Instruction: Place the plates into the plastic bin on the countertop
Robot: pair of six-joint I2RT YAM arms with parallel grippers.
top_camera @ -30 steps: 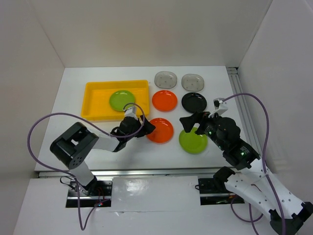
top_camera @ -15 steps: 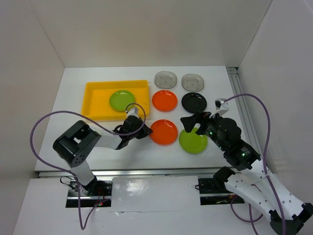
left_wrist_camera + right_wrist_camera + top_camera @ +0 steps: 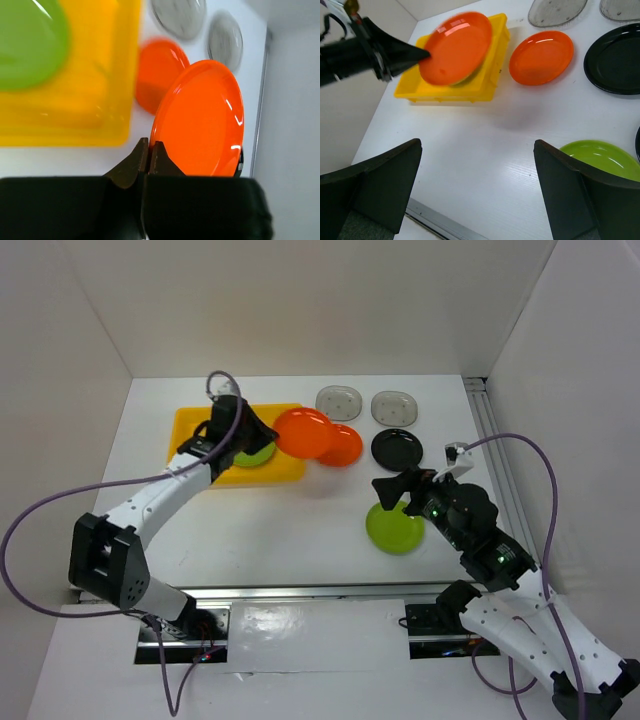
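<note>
Orange plate [image 3: 200, 120] pinched between left fingers [image 3: 131, 164] over bin [image 3: 90, 125] edge; right fingers [image 3: 382, 182] wide.

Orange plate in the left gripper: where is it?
Top view: held plate, in the left gripper, hangs above yellow bin's right rim, beside the other orange plate.

far green plate [image 3: 258, 454]: mostly hidden | black plate [image 3: 615, 57]: cut by edge

Orange plate [image 3: 456, 47] over yellow bin [image 3: 496, 55]
</note>
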